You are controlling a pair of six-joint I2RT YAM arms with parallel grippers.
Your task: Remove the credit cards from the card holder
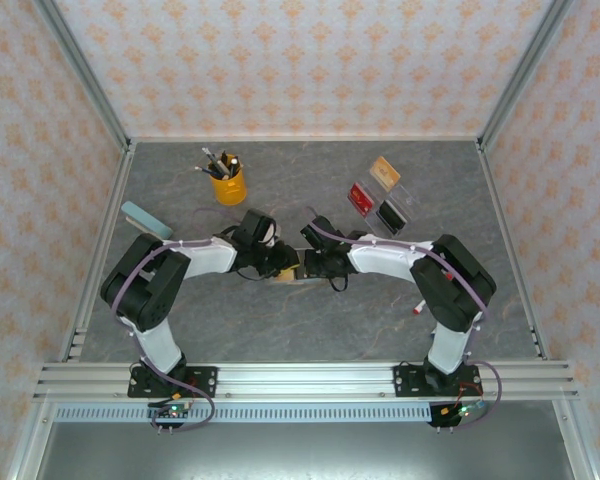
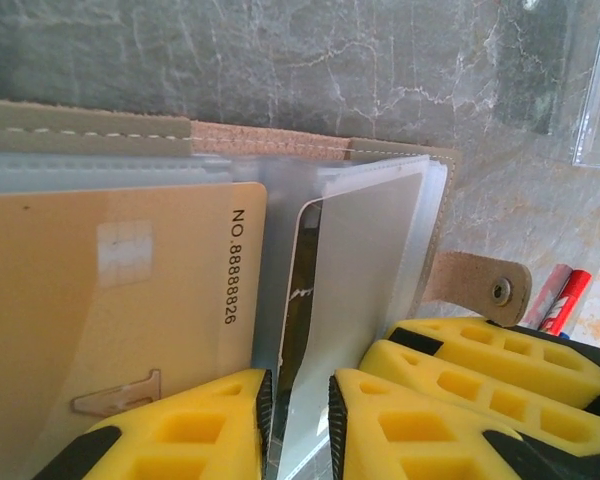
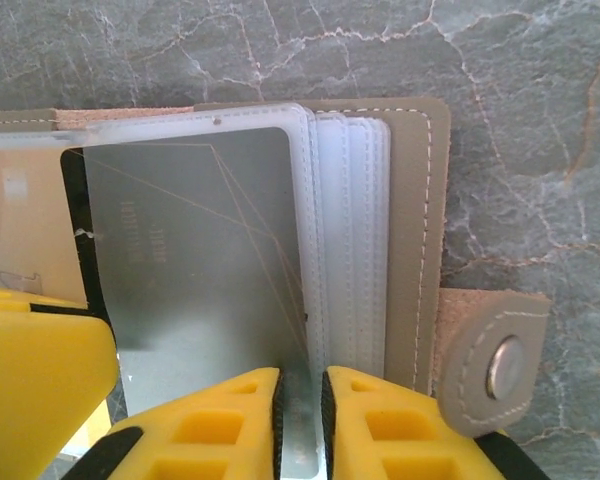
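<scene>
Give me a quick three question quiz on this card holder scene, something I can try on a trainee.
1. Multiple choice: how many credit cards lie outside the card holder, toward the table's far right corner in the top view? A two, B three, C five.
2. Fill the blank: the left gripper and the right gripper are each closing on a clear plastic ____ of the card holder.
3. True or false: the card holder lies folded shut.
Key: 1 B; 2 sleeve; 3 false.
</scene>
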